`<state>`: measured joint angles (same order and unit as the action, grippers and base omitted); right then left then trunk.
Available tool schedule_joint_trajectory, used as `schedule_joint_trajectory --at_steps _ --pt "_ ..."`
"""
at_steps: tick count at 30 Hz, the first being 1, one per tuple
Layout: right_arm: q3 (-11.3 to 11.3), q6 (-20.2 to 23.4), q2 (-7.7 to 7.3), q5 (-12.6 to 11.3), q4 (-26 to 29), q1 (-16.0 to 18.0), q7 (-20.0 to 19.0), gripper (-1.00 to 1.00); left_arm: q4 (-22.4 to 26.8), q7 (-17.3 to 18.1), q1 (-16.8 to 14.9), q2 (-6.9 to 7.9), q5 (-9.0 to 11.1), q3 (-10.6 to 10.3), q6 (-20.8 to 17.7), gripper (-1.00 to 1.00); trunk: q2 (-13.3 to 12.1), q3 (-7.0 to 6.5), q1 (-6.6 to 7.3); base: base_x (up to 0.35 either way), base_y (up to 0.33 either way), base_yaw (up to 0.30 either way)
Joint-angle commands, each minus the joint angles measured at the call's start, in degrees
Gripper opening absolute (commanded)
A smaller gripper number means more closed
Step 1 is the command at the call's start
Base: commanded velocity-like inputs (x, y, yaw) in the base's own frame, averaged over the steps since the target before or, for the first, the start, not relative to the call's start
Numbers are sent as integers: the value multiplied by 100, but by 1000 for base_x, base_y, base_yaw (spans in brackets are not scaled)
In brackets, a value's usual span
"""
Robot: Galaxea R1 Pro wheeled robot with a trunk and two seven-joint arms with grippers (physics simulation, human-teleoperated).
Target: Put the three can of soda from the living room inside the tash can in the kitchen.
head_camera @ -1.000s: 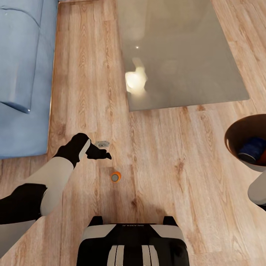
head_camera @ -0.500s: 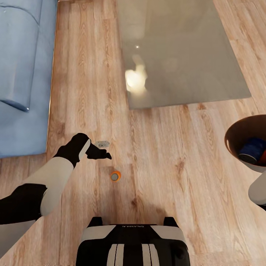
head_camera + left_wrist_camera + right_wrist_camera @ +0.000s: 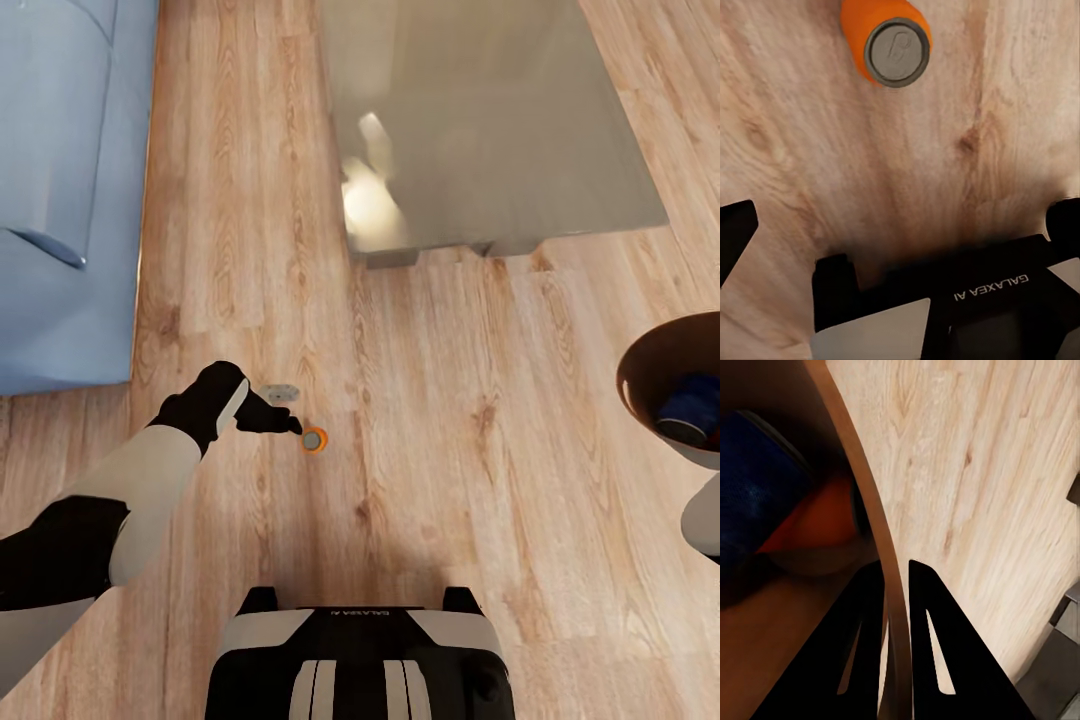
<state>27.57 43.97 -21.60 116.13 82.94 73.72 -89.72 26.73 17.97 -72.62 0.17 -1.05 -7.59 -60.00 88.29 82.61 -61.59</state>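
One orange can of soda (image 3: 315,439) stands upright on the light wood floor, grey top (image 3: 897,52) facing up. My left gripper (image 3: 288,410) hangs open beside it, one fingertip almost at the can; in the left wrist view its dark fingers (image 3: 735,234) stand wide apart with the can beyond them. The tash can (image 3: 640,362) is held at the right edge. My right gripper (image 3: 894,585) is shut on its rim (image 3: 870,510). Inside lie the dark blue can (image 3: 692,405) and another orange can (image 3: 817,521).
The glass-topped coffee table (image 3: 500,120) stands ahead. The light blue sofa (image 3: 60,200) runs along the left. My own base (image 3: 360,660) sits just below the can. Bare wood floor lies between the sofa and the table.
The whole view has shifted, so the camera moved. The orange can on the floor now sits right at my left gripper's fingertip instead of a short way off. The right gripper's hold is unchanged.
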Motion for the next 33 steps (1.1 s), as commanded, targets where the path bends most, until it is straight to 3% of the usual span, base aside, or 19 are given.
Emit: schedule_joint_trajectory --at_steps 1,8,16,18,20,23,25,27,30,33 --pt "1 23 -8 -1 -2 1 -28 -100 0 1 -1 0 0 -7 0 100 0 0 0 -325 0 0" --pt "-4 16 -25 -3 -1 2 -28 -100 -23 26 -102 -6 20 -15 0 100 0 7 0 -253 0 0" --pt "3 -66 -37 -4 10 -5 -28 -100 -210 151 -648 26 49 15 0 100 0 11 0 -77 0 0" --pt "3 -73 -37 -3 11 -8 -28 -100 -536 391 -934 39 49 5 0 100 0 11 0 -13 0 0" --pt "3 -79 -37 -9 11 -13 -28 -100 -1646 1154 -1723 51 28 -11 0 100 0 11 0 -5 0 0" --pt "6 -81 -37 -11 11 -15 -28 -100 -2248 1613 -2353 60 15 -37 0 100 0 11 0 -2 0 0" --pt "9 -81 -37 -9 11 -15 -28 -100 -2464 1790 -2587 68 12 -75 0 100 0 11 0 6 0 0" --pt "11 -81 -39 -6 11 -15 -28 -100 -2583 2019 -2731 74 7 -156 0 100 0 11 0 77 0 0" --pt "12 -81 -40 -4 7 -15 -28 -100 -2667 2269 -2832 74 6 -607 0 100 0 11 0 67 0 0" --pt "12 -81 -45 -3 4 -16 -28 -100 -2689 2349 -2856 72 7 -909 0 100 0 11 0 25 0 0"
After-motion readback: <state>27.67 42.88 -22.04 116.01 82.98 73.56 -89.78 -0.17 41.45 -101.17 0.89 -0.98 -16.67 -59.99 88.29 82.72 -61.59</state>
